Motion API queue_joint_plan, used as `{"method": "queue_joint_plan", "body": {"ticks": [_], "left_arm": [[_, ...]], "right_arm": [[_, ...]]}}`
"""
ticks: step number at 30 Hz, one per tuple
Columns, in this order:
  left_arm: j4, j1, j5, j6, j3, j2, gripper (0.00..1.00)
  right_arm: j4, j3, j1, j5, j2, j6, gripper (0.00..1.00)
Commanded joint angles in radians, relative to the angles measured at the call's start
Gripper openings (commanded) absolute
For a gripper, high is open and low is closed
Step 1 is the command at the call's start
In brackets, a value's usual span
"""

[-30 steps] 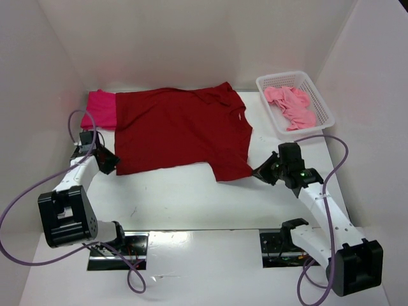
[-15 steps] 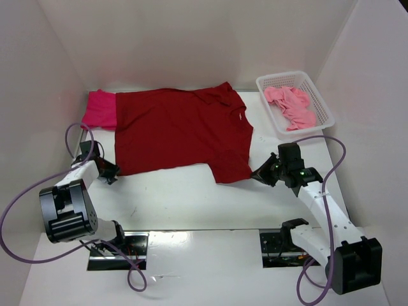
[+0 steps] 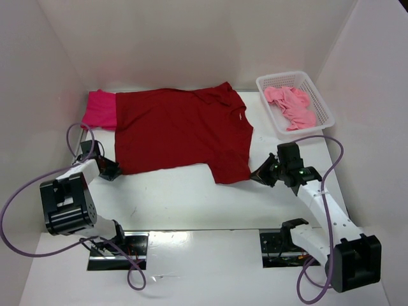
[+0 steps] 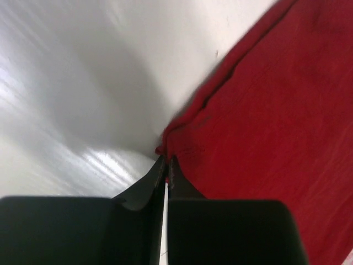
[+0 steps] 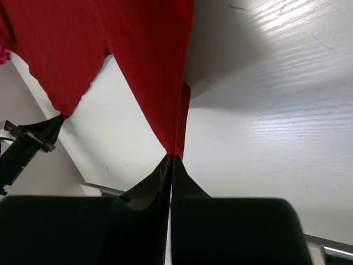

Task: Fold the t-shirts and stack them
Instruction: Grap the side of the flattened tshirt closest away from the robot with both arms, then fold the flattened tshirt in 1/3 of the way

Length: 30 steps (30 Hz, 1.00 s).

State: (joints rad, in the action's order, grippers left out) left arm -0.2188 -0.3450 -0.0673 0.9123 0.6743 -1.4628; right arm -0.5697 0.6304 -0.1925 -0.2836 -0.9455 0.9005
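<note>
A dark red t-shirt (image 3: 178, 131) lies spread flat across the back of the table. My left gripper (image 3: 115, 171) is shut on its near left corner (image 4: 168, 144). My right gripper (image 3: 255, 176) is shut on the near corner of its right sleeve (image 5: 177, 144), which rises a little off the table. A bright crimson-pink t-shirt (image 3: 101, 109) lies folded at the back left, partly under the dark red one. A light pink t-shirt (image 3: 292, 106) sits crumpled in the white mesh basket (image 3: 322, 102).
White walls close in the table on the left, back and right. The basket stands at the back right corner. Purple cables loop from both arm bases near the front edge.
My left gripper has come down to the shirt's near left corner and closed on it. The right gripper has stayed shut on the sleeve corner.
</note>
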Motion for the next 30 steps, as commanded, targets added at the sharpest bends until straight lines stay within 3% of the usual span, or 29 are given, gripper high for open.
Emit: {"method": "queue_joint_plan", "body": {"ticks": [1,5,8,13,17,21,26,30], "left_arm": [[-0.091,0.000,-0.045,-0.085,0.027,0.051,0.00],[-0.351,0.009,-0.104,-0.164,0.080,0.250,0.00],[-0.442,0.009,-0.193,-0.210,0.154,0.262,0.00],[-0.596,-0.029,-0.119,-0.308,0.281,0.251,0.00],[-0.553,-0.038,-0.095,-0.308,0.379,0.182,0.00],[-0.479,-0.075,-0.141,-0.284,0.435,0.098,0.00],[-0.312,-0.075,-0.178,-0.202,0.386,0.044,0.00],[-0.283,-0.066,-0.167,-0.202,0.416,-0.040,0.00]], "right_arm": [[-0.024,0.029,0.004,-0.040,0.017,-0.012,0.00],[-0.134,0.044,-0.067,-0.053,0.109,0.029,0.00],[-0.295,0.173,-0.067,0.040,0.182,0.011,0.00],[-0.420,0.328,-0.067,0.078,0.149,-0.025,0.00],[-0.392,0.364,-0.056,0.129,0.073,-0.072,0.00],[-0.244,0.344,-0.004,0.124,-0.039,-0.107,0.00],[-0.056,0.342,0.062,0.124,-0.180,-0.132,0.00],[0.033,0.414,0.117,0.101,-0.315,-0.169,0.00]]}}
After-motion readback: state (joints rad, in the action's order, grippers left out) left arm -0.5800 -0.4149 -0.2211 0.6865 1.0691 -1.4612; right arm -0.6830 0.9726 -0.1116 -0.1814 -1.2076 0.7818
